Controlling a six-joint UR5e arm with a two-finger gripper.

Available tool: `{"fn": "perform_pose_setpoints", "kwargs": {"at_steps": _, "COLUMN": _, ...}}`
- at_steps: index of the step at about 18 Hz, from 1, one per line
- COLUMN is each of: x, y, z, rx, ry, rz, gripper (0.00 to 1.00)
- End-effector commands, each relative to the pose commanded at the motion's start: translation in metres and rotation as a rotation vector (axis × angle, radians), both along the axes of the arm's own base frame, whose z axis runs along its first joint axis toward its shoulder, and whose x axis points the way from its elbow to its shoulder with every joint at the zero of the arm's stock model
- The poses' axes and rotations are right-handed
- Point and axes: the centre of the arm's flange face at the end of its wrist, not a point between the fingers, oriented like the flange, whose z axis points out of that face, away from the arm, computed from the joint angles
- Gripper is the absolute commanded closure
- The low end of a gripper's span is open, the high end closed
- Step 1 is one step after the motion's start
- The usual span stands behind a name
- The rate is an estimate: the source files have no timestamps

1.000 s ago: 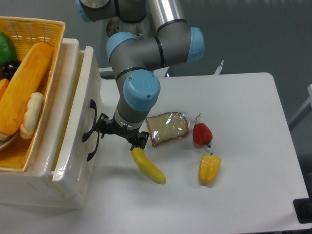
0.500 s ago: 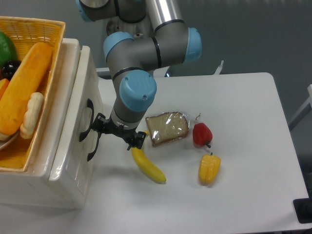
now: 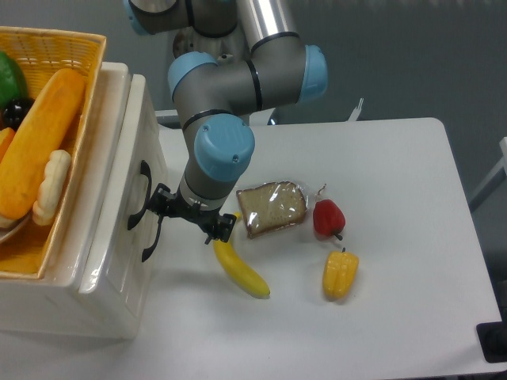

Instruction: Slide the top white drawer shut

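Note:
The top white drawer has its glossy front panel nearly flush with the white cabinet body, with a thin seam showing along its top. Its black curved handle faces right. The lower white drawer sits below with its own black handle. My gripper is pressed against the drawer front at the handles. Its fingers are small and dark against the handles, but the jaws stand wide open.
A woven yellow basket with bread and produce sits on top of the cabinet. On the white table lie a banana, a wrapped bread slice, a red pepper and a yellow pepper.
The top drawer has slid left into the cabinet, with my gripper following it left. Most of the motion was a second ago; the last half second shows only a slight shift.

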Motion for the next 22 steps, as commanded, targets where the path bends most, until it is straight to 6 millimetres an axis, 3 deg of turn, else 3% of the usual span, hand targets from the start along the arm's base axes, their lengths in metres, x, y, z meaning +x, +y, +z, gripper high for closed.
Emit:
{"fn": "perform_pose_setpoints", "kwargs": {"at_steps": 6, "x": -0.008, "y": -0.004, "z": 0.000, "rx": -0.004, "ry": 0.013, "rz": 0.002, "gripper": 0.00}}
{"fn": "perform_pose_setpoints", "kwargs": {"at_steps": 14, "x": -0.061, "y": -0.026, "z": 0.031, "rx": -0.079, "ry": 0.209, "rz": 0.016, "gripper": 0.00}}
{"fn": "perform_pose_setpoints", "kwargs": {"at_steps": 18, "x": -0.090, "y": -0.046, "z": 0.035, "rx": -0.095, "ry": 0.269, "rz": -0.126, "gripper": 0.00}}
{"fn": "perform_pose_setpoints", "kwargs": {"at_steps": 22, "x": -0.123, "y": -0.081, "z": 0.052, "rx": -0.115, "ry": 0.311, "rz": -0.100, "gripper": 0.00}}
